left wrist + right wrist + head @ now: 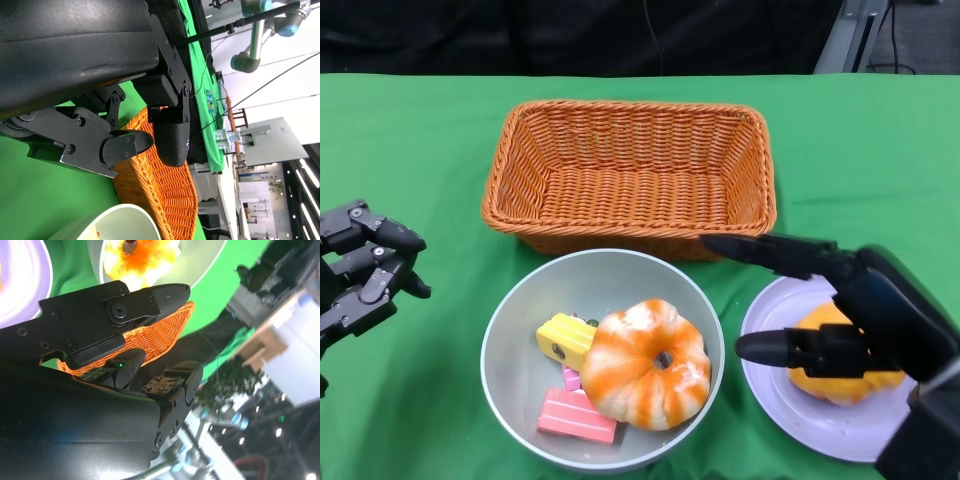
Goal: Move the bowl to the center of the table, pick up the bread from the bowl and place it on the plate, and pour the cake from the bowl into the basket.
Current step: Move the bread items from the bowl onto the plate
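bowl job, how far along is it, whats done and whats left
Done: the bowl sits mid-table before the basket, and a bread lies on the plate. In hand: nothing; right hand hovers over the plate. Left: cake pieces remain in the bowl; basket empty.

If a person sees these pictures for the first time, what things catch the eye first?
First, the orange-and-white pumpkin in the grey bowl at the table's near centre, beside small cake pieces. Then the empty orange basket behind the bowl. On the right, the right hand hovers open over an orange bun on the plate.
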Tool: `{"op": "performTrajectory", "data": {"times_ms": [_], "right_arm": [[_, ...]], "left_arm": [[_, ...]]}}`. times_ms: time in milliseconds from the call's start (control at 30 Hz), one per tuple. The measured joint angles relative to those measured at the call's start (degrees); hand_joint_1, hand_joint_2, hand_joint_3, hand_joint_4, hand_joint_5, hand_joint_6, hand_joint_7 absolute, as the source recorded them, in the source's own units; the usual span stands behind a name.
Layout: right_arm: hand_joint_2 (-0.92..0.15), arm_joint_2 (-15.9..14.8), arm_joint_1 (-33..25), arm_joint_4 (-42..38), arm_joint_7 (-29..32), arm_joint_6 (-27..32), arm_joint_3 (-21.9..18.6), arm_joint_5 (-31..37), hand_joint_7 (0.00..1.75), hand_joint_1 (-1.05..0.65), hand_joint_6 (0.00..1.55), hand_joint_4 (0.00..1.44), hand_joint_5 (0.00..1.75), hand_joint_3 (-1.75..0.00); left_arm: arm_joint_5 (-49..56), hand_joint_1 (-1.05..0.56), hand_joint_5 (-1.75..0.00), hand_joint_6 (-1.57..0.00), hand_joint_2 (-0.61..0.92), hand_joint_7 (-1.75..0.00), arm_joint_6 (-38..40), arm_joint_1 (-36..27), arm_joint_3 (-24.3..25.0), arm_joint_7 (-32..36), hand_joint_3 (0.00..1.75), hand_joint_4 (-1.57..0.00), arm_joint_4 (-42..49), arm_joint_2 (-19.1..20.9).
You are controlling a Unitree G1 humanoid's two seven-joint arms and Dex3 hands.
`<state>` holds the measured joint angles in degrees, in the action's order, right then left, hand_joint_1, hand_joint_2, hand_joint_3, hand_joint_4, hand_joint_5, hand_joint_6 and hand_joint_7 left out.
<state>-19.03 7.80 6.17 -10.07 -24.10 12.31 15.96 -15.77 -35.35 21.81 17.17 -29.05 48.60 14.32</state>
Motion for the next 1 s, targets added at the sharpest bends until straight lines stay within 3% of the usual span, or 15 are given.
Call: {"op": "performTrajectory", "data": {"times_ms": [333, 667, 1000], "right_arm": [[-0.91, -1.82, 9.94, 0.66, -9.93, 5.82, 3.96, 5.9, 0.02, -0.72, 0.57, 0.58, 0.1, -0.02], [-0.92, -0.03, 15.24, -9.15, -9.13, 3.28, 9.32, 12.53, 0.01, -0.73, 0.61, 0.64, 0.08, -0.02], [-0.92, 1.16, 17.52, -14.5, -7.54, 0.86, 11.62, 16.18, 0.01, -0.74, 0.62, 0.66, 0.07, -0.04]], "left_arm": [[0.43, -0.08, -1.36, -0.87, 0.77, -1.08, 0.06, -0.1, -0.69, 0.7, 0.61, -0.84, -0.5, -0.68], [0.73, -0.11, -1.38, -0.88, 0.78, -1.09, 0.67, -1.7, -1.65, 1.25, 0.56, -0.84, -4.31, -1.55], [1.18, -0.12, -1.45, -0.88, 0.78, -1.12, 1.64, -2.64, -2.45, 2.6, 0.57, -0.83, -7.54, -2.71]]}}
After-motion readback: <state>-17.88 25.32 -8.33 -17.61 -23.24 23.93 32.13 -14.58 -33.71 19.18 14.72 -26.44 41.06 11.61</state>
